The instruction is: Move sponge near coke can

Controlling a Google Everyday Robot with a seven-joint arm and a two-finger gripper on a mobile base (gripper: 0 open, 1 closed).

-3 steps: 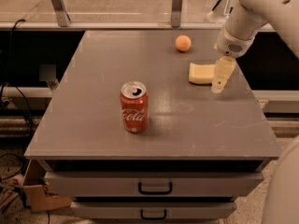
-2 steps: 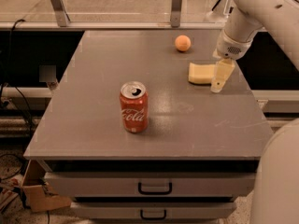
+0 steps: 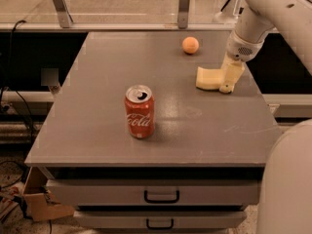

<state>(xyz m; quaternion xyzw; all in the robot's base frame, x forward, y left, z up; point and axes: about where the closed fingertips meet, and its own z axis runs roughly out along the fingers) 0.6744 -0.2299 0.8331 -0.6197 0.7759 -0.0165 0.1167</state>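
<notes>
Where sponge (image 3: 207, 78) lies, end effector (image 3: 226, 87) touching it

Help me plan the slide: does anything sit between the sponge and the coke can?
Nothing visible does. The tool is down at the right end of the sponge, and the table stretch from there to the coke can holds no object. The orange ball lies farther back, off that line.

White arm (image 3: 273, 6), smooth rounded shells, small dotted grille at the wrist; below it the tool (image 3: 226, 85) (cream-coloured, blocky) sits at the right side of the worktop (image 3: 170, 130). Bulging white body (image 3: 287, 189) fills lower right.
</notes>
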